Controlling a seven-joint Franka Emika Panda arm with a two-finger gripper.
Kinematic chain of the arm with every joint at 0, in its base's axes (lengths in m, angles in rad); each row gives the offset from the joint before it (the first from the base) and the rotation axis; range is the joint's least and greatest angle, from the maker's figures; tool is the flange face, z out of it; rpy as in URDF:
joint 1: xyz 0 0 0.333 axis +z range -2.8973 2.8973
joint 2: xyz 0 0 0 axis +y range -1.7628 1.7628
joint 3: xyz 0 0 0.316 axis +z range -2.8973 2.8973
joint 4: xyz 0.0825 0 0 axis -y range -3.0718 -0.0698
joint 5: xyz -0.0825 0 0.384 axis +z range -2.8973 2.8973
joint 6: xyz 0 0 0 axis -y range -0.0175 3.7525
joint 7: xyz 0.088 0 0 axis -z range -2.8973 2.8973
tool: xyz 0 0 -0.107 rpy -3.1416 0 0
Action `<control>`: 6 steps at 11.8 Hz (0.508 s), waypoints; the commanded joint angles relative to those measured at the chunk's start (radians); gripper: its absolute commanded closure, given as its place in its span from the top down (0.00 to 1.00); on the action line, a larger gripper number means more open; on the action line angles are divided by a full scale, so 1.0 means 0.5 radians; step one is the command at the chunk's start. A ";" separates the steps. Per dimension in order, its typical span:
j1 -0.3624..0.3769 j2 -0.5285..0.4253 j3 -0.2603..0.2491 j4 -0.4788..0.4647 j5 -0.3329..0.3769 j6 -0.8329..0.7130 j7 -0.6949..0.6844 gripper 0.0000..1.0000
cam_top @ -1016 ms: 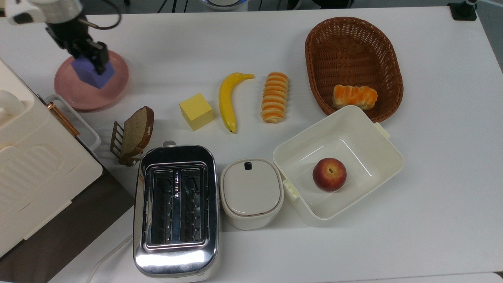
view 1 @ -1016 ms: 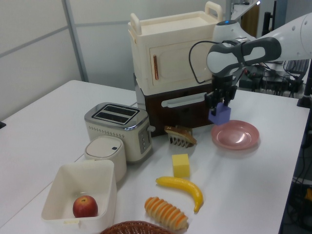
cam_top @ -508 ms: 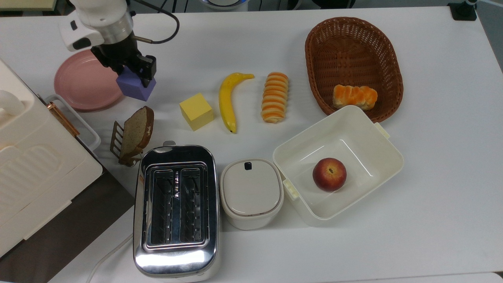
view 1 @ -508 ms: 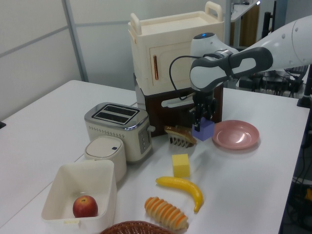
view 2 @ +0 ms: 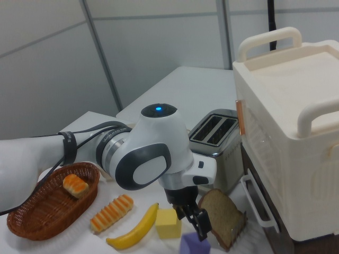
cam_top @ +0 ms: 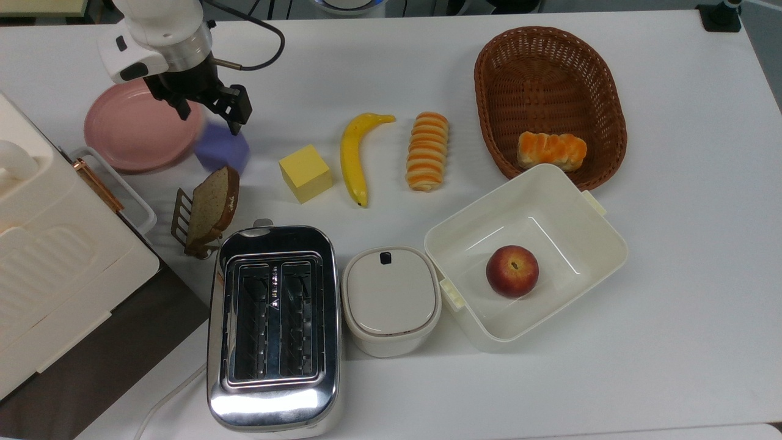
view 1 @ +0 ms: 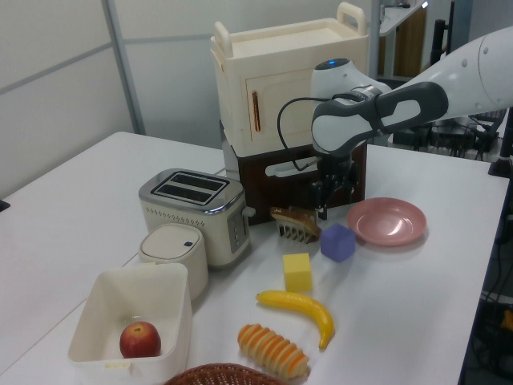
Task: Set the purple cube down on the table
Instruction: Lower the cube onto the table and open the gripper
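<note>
The purple cube (cam_top: 221, 153) lies on the white table (cam_top: 366, 61) between the pink plate (cam_top: 128, 134) and the yellow cube (cam_top: 305, 173), free of my fingers and a little blurred in the top view. My gripper (cam_top: 209, 115) hangs open just above it, with nothing between its fingers. In the left view the purple cube (view 1: 337, 242) sits tilted on the table (view 1: 417, 305), just below the gripper (view 1: 330, 199) and left of the plate (view 1: 386, 221). The right view has the gripper (view 2: 196, 219) directly over the cube (view 2: 192, 244).
A bread slice in a small rack (cam_top: 208, 208) stands just in front of the cube, with a toaster (cam_top: 273, 324) beyond it. A banana (cam_top: 355, 156), a striped roll (cam_top: 427, 151), a wicker basket (cam_top: 602, 98), a white tub (cam_top: 586, 208) holding an apple and a cream cabinet (cam_top: 49, 263) surround the area.
My gripper carried the cube off the pink plate toward the top view's right, then opened. The cube has dropped out of the fingers onto the table.
</note>
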 commanded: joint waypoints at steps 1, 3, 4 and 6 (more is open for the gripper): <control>0.021 -0.030 0.014 -0.013 -0.046 -0.030 0.047 1.00; 0.021 -0.036 0.020 0.039 -0.043 -0.042 0.041 1.00; 0.018 -0.073 0.020 0.088 -0.043 -0.045 0.017 1.00; 0.018 -0.226 0.020 0.235 -0.015 -0.191 0.026 1.00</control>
